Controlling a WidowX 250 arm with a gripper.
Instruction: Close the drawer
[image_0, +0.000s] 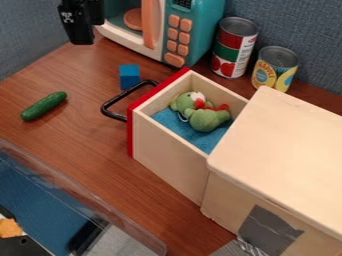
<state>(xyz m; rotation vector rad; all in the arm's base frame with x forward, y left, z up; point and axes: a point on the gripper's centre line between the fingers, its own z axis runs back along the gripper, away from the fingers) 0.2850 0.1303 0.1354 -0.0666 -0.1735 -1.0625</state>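
Observation:
The wooden drawer (170, 161) stands pulled out from its light wooden box (284, 150), toward the upper left. Its red front (131, 131) carries a black handle (110, 107). Inside, on a blue lining, lies a green plush toy (206, 119) with red parts. At the upper left, in front of the toy microwave, hangs the black gripper (81, 41), well above and to the left of the drawer and apart from its handle. How its fingers stand cannot be made out.
A blue block (129, 76) sits just behind the handle, and a green cucumber (44, 106) lies left. The teal microwave (200, 30) and two cans (234, 47) stand at the back. A clear-walled bin (80, 200) occupies the lower left.

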